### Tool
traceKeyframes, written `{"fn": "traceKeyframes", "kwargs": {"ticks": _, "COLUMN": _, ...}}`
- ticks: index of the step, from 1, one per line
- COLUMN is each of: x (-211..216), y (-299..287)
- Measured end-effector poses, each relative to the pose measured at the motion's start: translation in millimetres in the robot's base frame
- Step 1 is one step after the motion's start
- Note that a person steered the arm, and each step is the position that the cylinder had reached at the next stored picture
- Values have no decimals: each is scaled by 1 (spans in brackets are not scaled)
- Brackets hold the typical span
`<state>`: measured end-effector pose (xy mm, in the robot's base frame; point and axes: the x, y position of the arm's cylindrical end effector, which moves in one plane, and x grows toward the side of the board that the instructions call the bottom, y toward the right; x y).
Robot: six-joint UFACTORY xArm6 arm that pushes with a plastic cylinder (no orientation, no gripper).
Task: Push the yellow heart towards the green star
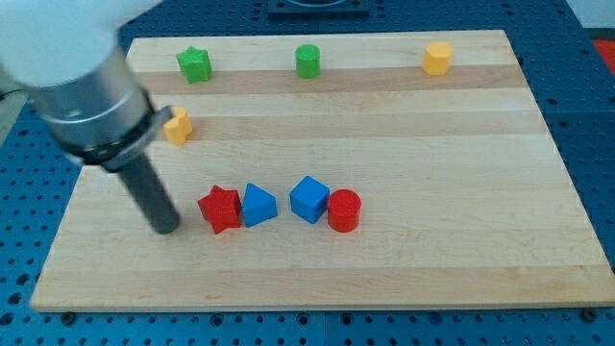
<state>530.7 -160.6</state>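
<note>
Far at the view's left, a bulky arm housing (82, 82) slanting down into the dark rod, my tip (165, 229) resting on the wooden board (432, 259) just left of the red star (220, 209) — close, contact impossible to judge. No jaws to report: only a plain rod, holding nothing. Up and slightly right of the tip, the yellow heart (178, 126), partly hidden behind the arm housing, lying near the board's left edge. Above it, near the view's top, the green star (193, 64), apart from the heart with bare wood between. Lower down, a row across the middle: red star touching the blue triangular block (258, 205) on its right, then a small gap, then the blue cube (309, 199) pressed against the red cylinder (344, 210). Along the top strip, right of the green star, a green cylinder (307, 61) — and well farther right, a yellow hexagonal block (437, 58) near the top right corner. Around the board, a blue perforated table (586, 115).
</note>
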Motion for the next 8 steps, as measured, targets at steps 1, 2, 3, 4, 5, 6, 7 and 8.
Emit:
{"fn": "traceKeyframes", "kwargs": {"ticks": 1, "x": 0, "y": 66}}
{"fn": "traceKeyframes", "kwargs": {"ticks": 2, "x": 0, "y": 100}}
{"fn": "traceKeyframes", "kwargs": {"ticks": 3, "x": -21, "y": 44}}
{"fn": "traceKeyframes", "kwargs": {"ticks": 4, "x": -75, "y": -25}}
{"fn": "traceKeyframes", "kwargs": {"ticks": 5, "x": -118, "y": -28}}
{"fn": "traceKeyframes", "kwargs": {"ticks": 6, "x": -167, "y": -52}}
{"fn": "traceKeyframes", "kwargs": {"ticks": 7, "x": -198, "y": -53}}
{"fn": "traceKeyframes", "kwargs": {"ticks": 8, "x": -248, "y": -84}}
